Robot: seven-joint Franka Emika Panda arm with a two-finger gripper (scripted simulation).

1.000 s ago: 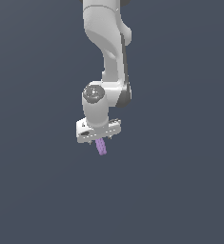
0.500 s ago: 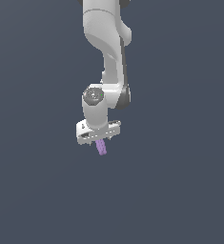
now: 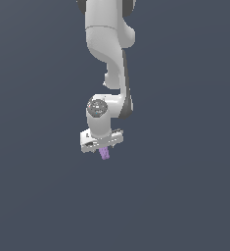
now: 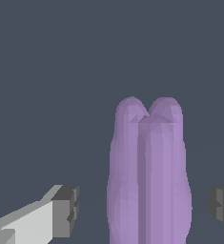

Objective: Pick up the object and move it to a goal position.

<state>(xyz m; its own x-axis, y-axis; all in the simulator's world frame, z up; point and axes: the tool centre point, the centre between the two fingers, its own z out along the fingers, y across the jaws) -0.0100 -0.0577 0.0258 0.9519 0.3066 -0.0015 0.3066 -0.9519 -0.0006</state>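
Hanging below the white jointed Panda arm [image 3: 106, 59]: white two-fingered gripper [image 3: 103, 147], pointed down against a plain slate-grey backdrop [image 3: 33, 196]. Small elongated light-purple piece with a lobed, bumpy surface [image 3: 104, 153] poking out just under the gripper body, between the fingers, tilted slightly off vertical. Much narrower than the gripper's crossbar.

Wrist view: same purple piece [image 4: 149, 176] standing lengthwise between the two dark-grey finger pads [image 4: 66, 209], its rounded double-lobed end pointing away from the palm. Visible gap between piece and pad on either side here, so fingers set apart; no contact seen. Possibly gripped higher up, out of this camera's sight; cannot tell from these renders whether the piece is actually clamped. Exterior view too small to settle it.

Nothing touching the piece's free end.
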